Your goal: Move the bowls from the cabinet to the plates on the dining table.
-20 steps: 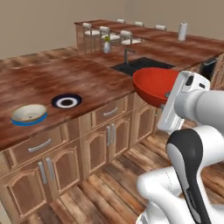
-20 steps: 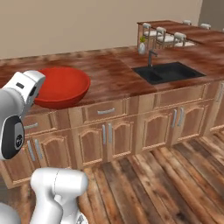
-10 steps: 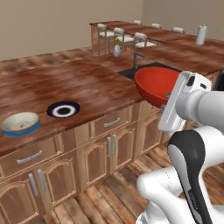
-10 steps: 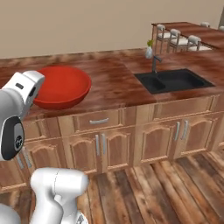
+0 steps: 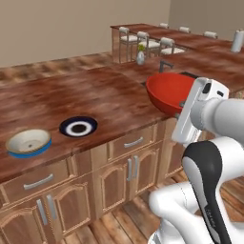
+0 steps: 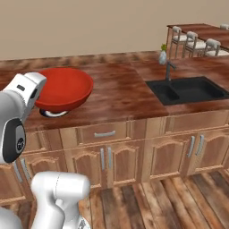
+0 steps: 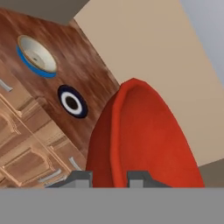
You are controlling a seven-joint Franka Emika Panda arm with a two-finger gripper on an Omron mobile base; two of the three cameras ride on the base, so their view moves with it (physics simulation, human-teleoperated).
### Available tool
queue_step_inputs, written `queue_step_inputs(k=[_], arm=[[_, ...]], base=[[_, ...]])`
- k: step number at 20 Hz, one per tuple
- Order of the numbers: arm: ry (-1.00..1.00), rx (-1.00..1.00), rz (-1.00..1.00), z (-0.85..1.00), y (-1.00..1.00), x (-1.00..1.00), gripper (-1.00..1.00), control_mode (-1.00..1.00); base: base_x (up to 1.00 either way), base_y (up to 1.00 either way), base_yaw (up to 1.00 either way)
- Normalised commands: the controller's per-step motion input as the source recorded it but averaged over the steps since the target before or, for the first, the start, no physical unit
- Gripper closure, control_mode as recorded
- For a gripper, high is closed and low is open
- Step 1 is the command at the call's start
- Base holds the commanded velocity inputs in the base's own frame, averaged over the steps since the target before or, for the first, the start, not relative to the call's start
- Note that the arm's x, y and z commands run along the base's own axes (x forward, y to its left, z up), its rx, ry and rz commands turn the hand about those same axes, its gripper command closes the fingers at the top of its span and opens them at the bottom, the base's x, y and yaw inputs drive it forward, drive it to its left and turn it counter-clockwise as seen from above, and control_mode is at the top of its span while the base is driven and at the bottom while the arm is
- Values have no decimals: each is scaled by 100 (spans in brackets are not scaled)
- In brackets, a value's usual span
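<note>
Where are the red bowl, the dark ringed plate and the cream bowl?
red bowl (image 5: 167,91), left base view, its inside.
dark ringed plate (image 5: 78,127), left base view, its dark centre.
cream bowl (image 5: 28,141), left base view, its whitish inside.

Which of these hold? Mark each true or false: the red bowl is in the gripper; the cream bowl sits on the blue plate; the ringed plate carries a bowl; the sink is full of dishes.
1. The red bowl is held in the gripper: true.
2. The cream bowl sits on the blue plate: true.
3. The ringed plate carries a bowl: false, it is bare.
4. The sink is full of dishes: false, no dishes show in it.
</note>
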Motion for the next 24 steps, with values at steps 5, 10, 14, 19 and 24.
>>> queue_step_inputs(k=[5, 10, 14, 19, 24], arm=[[0, 0, 0, 0, 0, 0, 100, 100], [0, 0, 0, 0, 0, 0, 100, 100], [0, 0, 0, 0, 0, 0, 100, 100], [0, 0, 0, 0, 0, 0, 100, 100], [0, 0, 0, 0, 0, 0, 100, 100]], base=[[23, 8, 18], [61, 0, 17], [81, 0, 22], [64, 0, 28], [17, -8, 34]])
